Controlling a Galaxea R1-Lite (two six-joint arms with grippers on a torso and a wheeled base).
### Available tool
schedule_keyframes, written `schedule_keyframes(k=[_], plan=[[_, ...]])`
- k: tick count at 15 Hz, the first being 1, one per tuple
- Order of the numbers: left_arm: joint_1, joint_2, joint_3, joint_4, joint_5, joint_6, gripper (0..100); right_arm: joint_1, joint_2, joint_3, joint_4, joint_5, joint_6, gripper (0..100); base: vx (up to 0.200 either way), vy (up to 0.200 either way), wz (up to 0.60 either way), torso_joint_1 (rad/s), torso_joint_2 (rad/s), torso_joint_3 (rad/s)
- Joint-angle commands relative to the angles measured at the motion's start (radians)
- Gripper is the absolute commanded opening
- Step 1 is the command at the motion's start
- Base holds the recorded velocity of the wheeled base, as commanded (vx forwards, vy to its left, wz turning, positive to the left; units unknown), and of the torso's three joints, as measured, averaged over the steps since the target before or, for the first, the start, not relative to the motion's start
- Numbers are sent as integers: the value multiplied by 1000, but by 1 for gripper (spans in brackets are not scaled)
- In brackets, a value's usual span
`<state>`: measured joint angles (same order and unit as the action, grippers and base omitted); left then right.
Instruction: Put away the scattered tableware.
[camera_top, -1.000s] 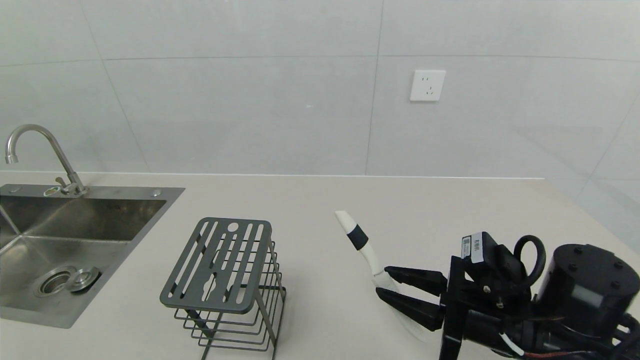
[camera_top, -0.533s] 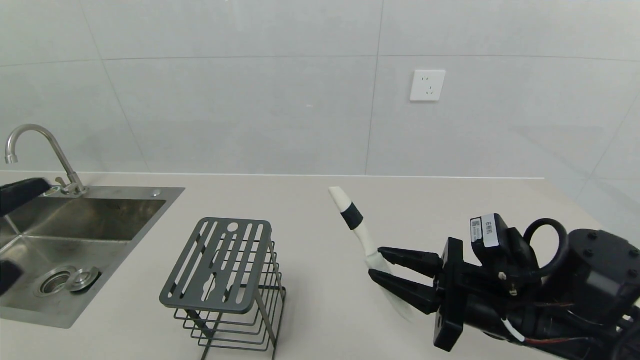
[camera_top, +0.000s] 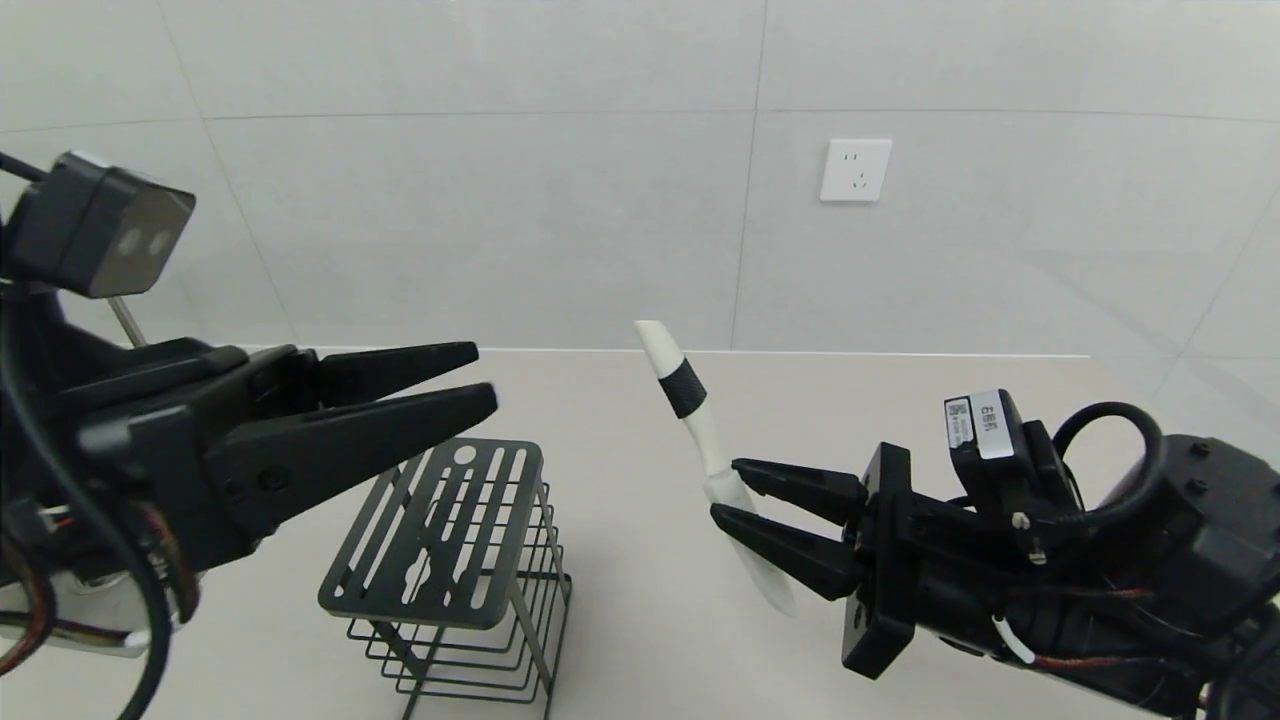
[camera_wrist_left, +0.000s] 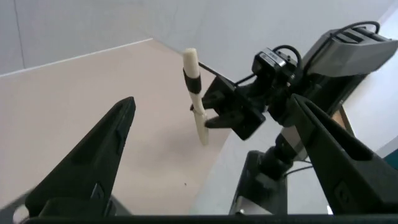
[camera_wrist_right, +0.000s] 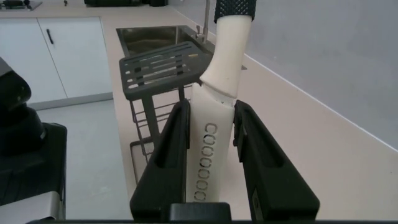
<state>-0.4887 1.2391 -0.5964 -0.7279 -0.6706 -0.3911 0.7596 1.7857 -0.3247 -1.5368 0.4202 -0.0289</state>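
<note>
Hard-to-see stuff first: from the head camera my left arm covers nearly all of the sink (camera_wrist_right: 152, 34) at the desk's left end, and just a short bit of the tap's pipe (camera_top: 125, 320) pokes out from behind it. The bottom of the rack (camera_top: 440, 530) is cut off by the picture's lower edge. The top of the knife (camera_top: 690, 400) blade is tucked between my right fingers, and the right wrist camera chops off the handle right above its black band.

Around it: the dark wire rack with the slotted top stands on the desk (camera_top: 620, 620), left of the middle and toward the front edge, with nothing in its slots. There's a white socket (camera_top: 856, 170) on the tiled wall behind, and white cupboards (camera_wrist_right: 56, 56) past the sink in the right wrist camera.

Hands: my right hand (camera_top: 728, 490) is clamped on the white knife's blade just under the handle, out over the right half of the desk. The handle points up and leans toward the back wall, and the tip hangs down below my fingers. My left hand (camera_top: 485, 372) has its fingers apart and holds nothing. It hangs above the rack's left side with its tips aimed at the knife, well apart from it.
</note>
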Motion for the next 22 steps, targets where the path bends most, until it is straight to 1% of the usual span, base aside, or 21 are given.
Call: schedule_keyframes(k=[1,2,3,4,5,6,8,10,11,12,13,14,16,17,19,20,22], plan=[[-70,117,-28,-67,19,1,100,9,3,-27,0,-1,0,0,0,0,0,0,0,0],[-106,155,-31,-113,28,0,100,14,4,-36,0,-1,0,0,0,0,0,0,0,0],[-134,206,-40,-170,49,0,100,17,6,-43,0,-3,4,0,0,0,0,0,0,0],[-137,212,-42,-177,54,0,100,17,6,-43,1,-5,4,0,0,0,0,0,0,0],[-160,289,-71,-226,129,9,100,17,6,-43,0,-5,4,0,0,0,0,0,0,0],[-166,342,-92,-255,167,20,100,17,4,-43,0,-5,4,0,0,0,0,0,0,0],[-174,391,-114,-286,174,20,100,18,4,-47,0,-5,4,0,0,0,0,0,0,0],[-206,433,-123,-317,175,20,100,18,4,-59,0,-5,4,0,0,0,0,0,0,0],[-206,433,-123,-317,175,20,100,18,4,-59,0,-5,4,0,0,0,0,0,0,0],[-228,474,-148,-367,184,20,100,17,4,-59,0,-5,4,0,0,0,0,0,0,0],[-229,491,-155,-386,197,21,100,17,4,-59,0,-6,4,0,0,0,0,0,0,0],[-243,523,-166,-436,212,21,100,15,3,-60,0,-8,4,0,0,0,0,0,0,0],[-251,551,-177,-522,214,18,100,10,6,-60,0,-47,9,0,0,0,0,0,0,0],[-251,563,-181,-544,214,18,100,9,6,-68,0,-55,9,0,0,0,0,0,0,0],[-249,568,-183,-558,214,17,100,6,6,-82,0,-57,20,0,0,0,0,0,0,0],[-251,568,-183,-562,214,15,100,4,9,-113,0,-89,37,0,0,0,0,0,0,0],[-251,568,-187,-562,214,15,100,1,18,-120,0,-100,35,0,0,0,0,0,0,0]])
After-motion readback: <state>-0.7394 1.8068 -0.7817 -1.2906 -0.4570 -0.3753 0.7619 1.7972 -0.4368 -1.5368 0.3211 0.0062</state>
